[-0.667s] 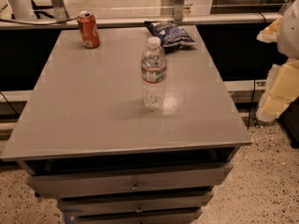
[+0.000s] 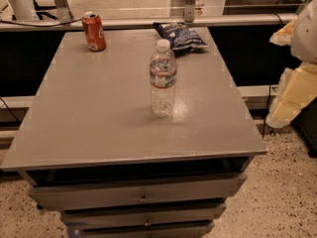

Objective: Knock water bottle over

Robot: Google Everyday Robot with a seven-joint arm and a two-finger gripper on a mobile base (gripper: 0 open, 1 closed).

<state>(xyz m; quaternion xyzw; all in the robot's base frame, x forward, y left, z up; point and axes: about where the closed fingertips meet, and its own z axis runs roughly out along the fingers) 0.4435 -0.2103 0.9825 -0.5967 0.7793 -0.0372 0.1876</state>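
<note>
Standing upright: item 1, the water bottle (image 2: pixel 163 78). It is clear ribbed plastic with a white cap and a red, white and green label band. It rests on the grey table (image 2: pixel 89 118), a little right of the tabletop's middle, and nothing touches it. Task status: bottle erect and no contact made, so the step in hand is judged to be the approach.

Item 2, the gripper (image 2: pixel 293 95): the pale arm end to the right of the bottle, beyond the table's right edge and well apart from the bottle. It is open. Next move, as a judgement: come in over the table edge toward the bottle and push sideways high on its body, near the label or cap. A light shove there should topple it (a push low down would more likely slide it along the smooth top).

Item 3, snack bag (image 2: pixel 181 35): dark blue, lying flat behind the bottle and slightly to its right, near but apart.

Item 4, soda can (image 2: pixel 94 31): orange-red, upright, behind and well to the left of the bottle.

Item 5, drawers (image 2: pixel 138 195): below the bottle, under the tabletop.

Obstructions: nothing stands between gripper and bottle. A bottle tipped toward the far side could land on the snack bag.
</note>
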